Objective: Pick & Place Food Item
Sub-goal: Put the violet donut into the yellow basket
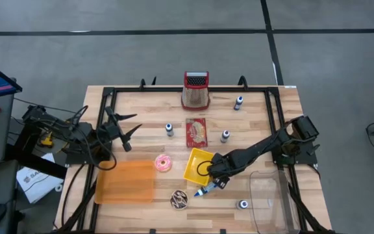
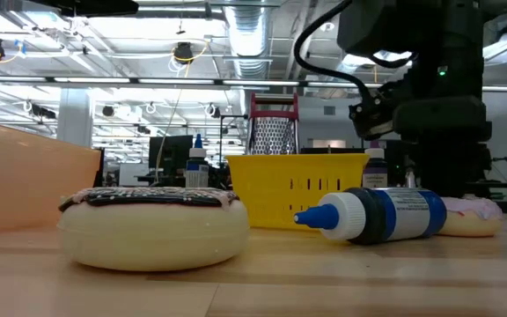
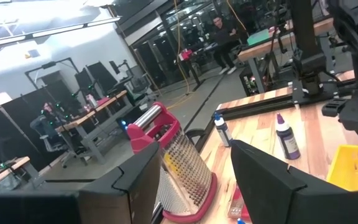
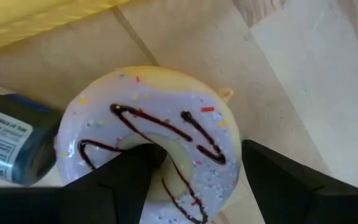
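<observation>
- High view: your right pincer (image 1: 217, 182) points down just beside the yellow basket (image 1: 195, 165), at the corner facing the clear container (image 1: 268, 198). The arm hides what lies under it. A blue-capped bottle (image 1: 204, 191) lies just beside the pincer, close to the basket's corner. A pink donut (image 1: 163, 163) sits between the basket and the orange tray (image 1: 125, 181); a chocolate-topped donut (image 1: 179, 199) lies near the tray's corner. Your left pincer (image 1: 123, 127) waits well apart from the basket, above the worktop (image 1: 148, 117) near the tray's far side.
- Low view: the chocolate-topped donut (image 2: 152, 225) fills the foreground; the yellow basket (image 2: 296, 188) stands behind it with the bottle (image 2: 372, 214) lying in front. Another pale donut (image 2: 471, 215) peeks out behind the bottle, under the dark right arm. The red-topped grater (image 2: 274, 123) rises behind the basket.
- Left wrist view: your left pincer (image 3: 194, 180) stands open with nothing between its fingers (image 3: 263, 180), looking level towards the grater (image 3: 179, 163), a small purple bottle (image 3: 287, 137) and the basket's rim (image 3: 356, 167).
- Right wrist view: your right pincer (image 4: 194, 180) is spread wide and holds nothing. One finger (image 4: 129, 177) hangs over the hole of a lilac-iced donut (image 4: 151, 140) with chocolate drizzle, the other (image 4: 291, 183) outside its edge. Whether they touch the donut, you cannot tell. The bottle (image 4: 8, 146) lies just beside that donut.
</observation>
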Controlling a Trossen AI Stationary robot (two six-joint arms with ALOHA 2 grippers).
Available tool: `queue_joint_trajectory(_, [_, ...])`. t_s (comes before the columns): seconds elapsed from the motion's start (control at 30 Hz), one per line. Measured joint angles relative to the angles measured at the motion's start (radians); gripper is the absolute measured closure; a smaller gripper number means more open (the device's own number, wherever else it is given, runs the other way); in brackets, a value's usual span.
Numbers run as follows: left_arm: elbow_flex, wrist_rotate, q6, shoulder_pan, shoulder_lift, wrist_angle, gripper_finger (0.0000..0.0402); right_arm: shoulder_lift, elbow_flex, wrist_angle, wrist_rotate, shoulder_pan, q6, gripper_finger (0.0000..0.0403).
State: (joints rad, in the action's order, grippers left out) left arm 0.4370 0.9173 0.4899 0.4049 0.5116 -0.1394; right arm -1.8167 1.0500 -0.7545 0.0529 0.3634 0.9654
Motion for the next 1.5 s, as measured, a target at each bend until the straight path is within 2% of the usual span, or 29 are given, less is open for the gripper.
queue_joint_trajectory(0.23, [0.000, 0.000, 0.002, 0.000, 0.007, -0.005, 0.0211, 0.004, -0.001, -0.016, 0.021, -0.011, 0.003, 0.0183])
queue_joint_trajectory(0.57, [0.000, 0.001, 0.002, 0.000, 0.007, -0.004, 0.0211, 0.005, -0.002, -0.019, 0.026, -0.024, -0.024, 0.0307])
queue_joint_trajectory(0.7, [0.000, 0.001, 0.001, 0.000, 0.007, -0.004, 0.0211, 0.035, 0.004, -0.039, 0.027, -0.024, -0.025, 0.0338])
queue_joint_trajectory(0.97, [0.000, 0.001, 0.001, 0.000, 0.007, -0.003, 0.0211, 0.150, 0.064, -0.053, 0.033, -0.024, 0.017, 0.0346])
queue_joint_trajectory(1.17, [0.000, 0.001, 0.002, 0.000, 0.007, -0.003, 0.0211, 0.196, 0.113, -0.052, 0.078, -0.024, 0.013, 0.0346])
queue_joint_trajectory(1.4, [0.000, 0.002, 0.002, 0.000, 0.007, -0.003, 0.0211, 0.188, 0.184, 0.061, 0.087, -0.053, -0.114, 0.0347])
queue_joint_trajectory(1.5, [0.000, 0.002, 0.002, 0.000, 0.006, -0.004, 0.0211, 0.163, 0.218, 0.055, 0.087, -0.077, -0.181, 0.0347])
